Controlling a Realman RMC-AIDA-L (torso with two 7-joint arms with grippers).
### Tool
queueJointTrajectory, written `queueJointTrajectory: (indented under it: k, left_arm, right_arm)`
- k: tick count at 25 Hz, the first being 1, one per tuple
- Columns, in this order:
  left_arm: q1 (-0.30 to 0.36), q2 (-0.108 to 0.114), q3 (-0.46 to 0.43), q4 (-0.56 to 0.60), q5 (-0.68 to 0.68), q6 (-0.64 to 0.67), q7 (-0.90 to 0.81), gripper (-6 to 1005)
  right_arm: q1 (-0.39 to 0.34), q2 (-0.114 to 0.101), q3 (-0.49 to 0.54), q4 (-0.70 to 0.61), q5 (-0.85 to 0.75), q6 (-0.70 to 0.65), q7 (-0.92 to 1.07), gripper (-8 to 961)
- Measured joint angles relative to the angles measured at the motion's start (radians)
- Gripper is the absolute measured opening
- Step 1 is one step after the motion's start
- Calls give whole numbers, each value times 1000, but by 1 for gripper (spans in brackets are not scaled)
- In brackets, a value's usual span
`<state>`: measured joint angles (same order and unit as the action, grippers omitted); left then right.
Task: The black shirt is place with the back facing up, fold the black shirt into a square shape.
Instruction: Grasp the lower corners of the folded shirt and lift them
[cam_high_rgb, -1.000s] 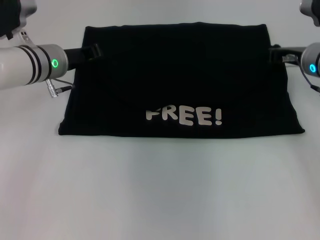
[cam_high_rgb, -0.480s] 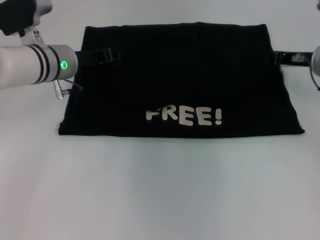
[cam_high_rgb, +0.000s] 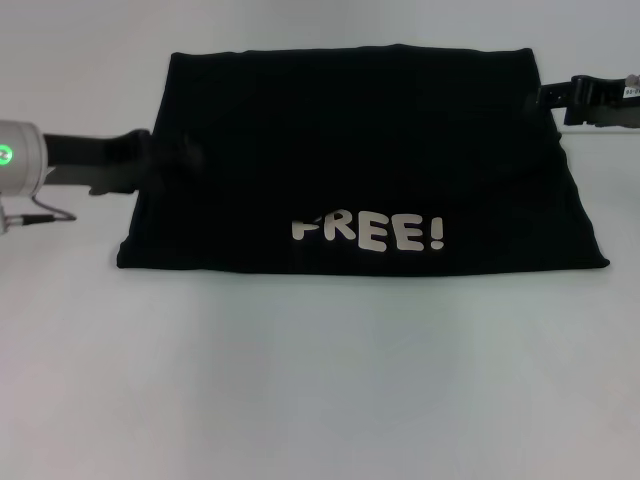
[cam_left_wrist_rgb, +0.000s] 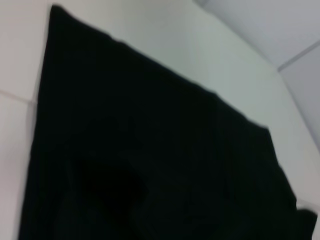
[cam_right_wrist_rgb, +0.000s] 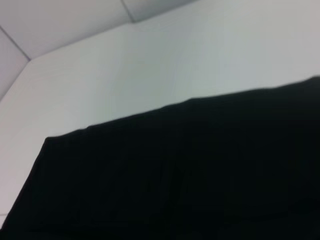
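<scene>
Below my head camera, the black shirt (cam_high_rgb: 360, 150) carries the one word I can read: "FREE!" in pale block letters, close to the centre of the frame, near its front edge.

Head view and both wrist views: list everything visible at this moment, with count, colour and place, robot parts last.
shirt: one, black, folded into a wide band and lying flat mid-table, pale "FREE!" lettering near its front edge.
table: one, white, under the shirt and all around it.
left tool: one, black on a white arm with a green light, at the shirt's left edge about halfway down its side, reaching over the cloth.
right tool: one, black, at the shirt's right edge near the far corner.

Both wrist views show the black shirt on the white table, and grey panels beyond the table's edge.
</scene>
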<state>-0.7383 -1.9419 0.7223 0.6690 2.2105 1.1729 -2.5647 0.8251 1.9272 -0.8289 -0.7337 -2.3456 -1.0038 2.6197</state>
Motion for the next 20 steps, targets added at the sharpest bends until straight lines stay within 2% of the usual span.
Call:
queueJointTrajectory:
  k: [2,3,6,12,18,20]
  left_arm:
    - [7,14,0,-9,9,32,13,761]
    - [11,21,0,-14,17,49,14,767]
    - [18,35,-8,-26,52,69,5,784]
    - [27,39,-52,-49,131,43,-13,819]
    - [27,32,-55,-79,160,-20,-23,652]
    - [26,31,-53,-96,161,-50,-23,627]
  right_arm:
    - [6,-11,3,2,-2,-38,20,626]
    - [8,-16,4,2,-3,-55,29,698]
    - [11,-28,4,6,-3,-85,42,710]
    - [1,-38,8,19,-3,-104,55,718]
    - [0,-40,19,22,-3,-111,55,717]
    - [0,-40,22,22,-3,-112,53,717]
